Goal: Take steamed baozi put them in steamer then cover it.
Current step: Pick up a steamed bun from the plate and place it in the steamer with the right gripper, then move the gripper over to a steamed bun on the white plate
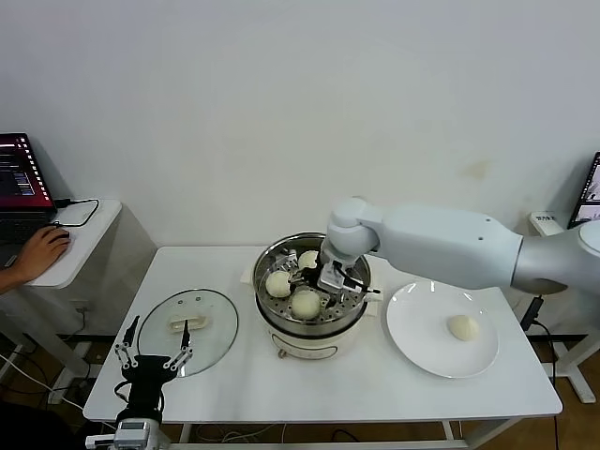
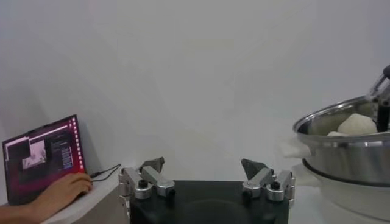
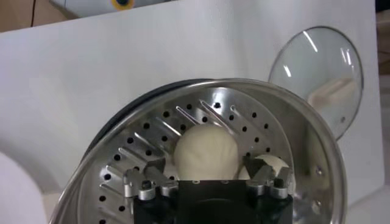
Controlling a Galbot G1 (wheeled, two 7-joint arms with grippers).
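Observation:
The steel steamer (image 1: 305,339) stands mid-table with three baozi on its perforated tray (image 3: 152,131): one (image 1: 278,283), a second (image 1: 306,304) and a third (image 1: 308,259). My right gripper (image 1: 325,277) is down inside the steamer, open; in the right wrist view its fingers (image 3: 153,167) stand either side of a baozi (image 3: 206,149) with a gap on each side. A further baozi (image 1: 462,327) lies on the white plate (image 1: 422,349). The glass cover (image 1: 192,319) lies flat on the table to the steamer's left. Just in front of it my left gripper (image 1: 155,352) waits open and empty.
A side desk at the far left carries a laptop (image 1: 19,178) and a person's hand (image 1: 42,251). A monitor edge (image 1: 591,187) shows at the far right. The table's front edge runs just ahead of the cover and plate.

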